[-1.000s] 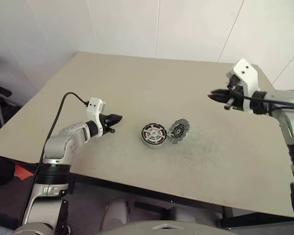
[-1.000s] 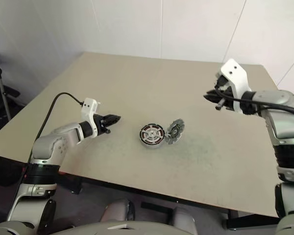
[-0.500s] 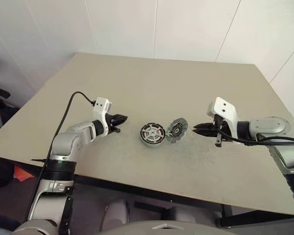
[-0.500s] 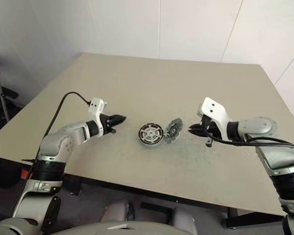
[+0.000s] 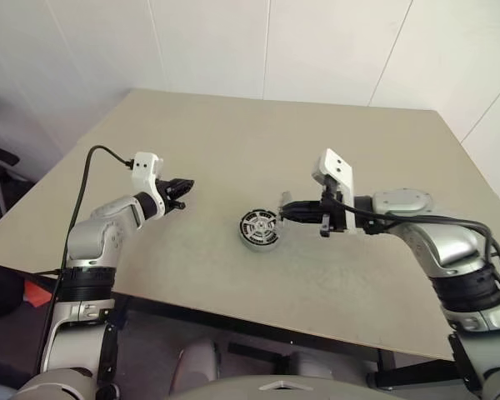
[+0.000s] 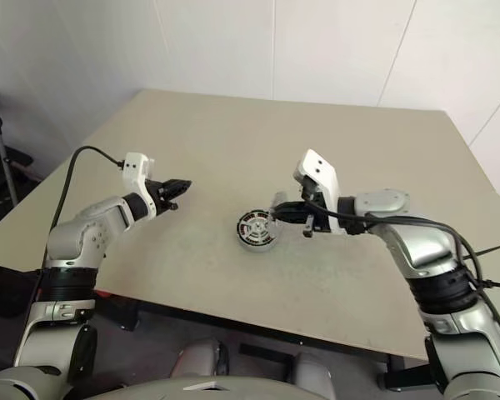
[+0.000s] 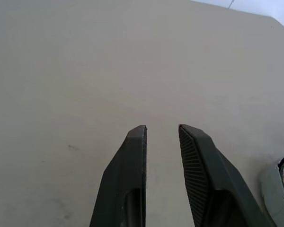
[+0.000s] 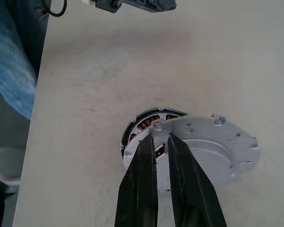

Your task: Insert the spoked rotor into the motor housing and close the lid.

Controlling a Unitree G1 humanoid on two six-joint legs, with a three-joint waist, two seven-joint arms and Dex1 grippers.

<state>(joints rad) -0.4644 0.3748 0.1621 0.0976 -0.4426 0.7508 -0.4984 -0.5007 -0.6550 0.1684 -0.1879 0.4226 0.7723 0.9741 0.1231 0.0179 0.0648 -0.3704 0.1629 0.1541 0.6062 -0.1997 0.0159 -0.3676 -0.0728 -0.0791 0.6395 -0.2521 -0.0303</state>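
The right tool [image 8: 160,140], fingers nearly together, pressed on the lid [image 8: 213,146], half-lowered over the motor housing [image 5: 259,230] near the desk's [image 5: 233,142] front edge; the spoked rotor appeared seated. Closing remained. The left tool [image 5: 177,188] hovered slightly apart, empty.

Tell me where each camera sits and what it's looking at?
Left eye and right eye views: on the head, looking down at the table, both arms, motor housing.
Left wrist view: on the left arm, looking past the left gripper at bare table.
Right wrist view: on the right arm, looking past the right gripper at the lid, half lowered over the housing.
Shared: the housing shows in every view.
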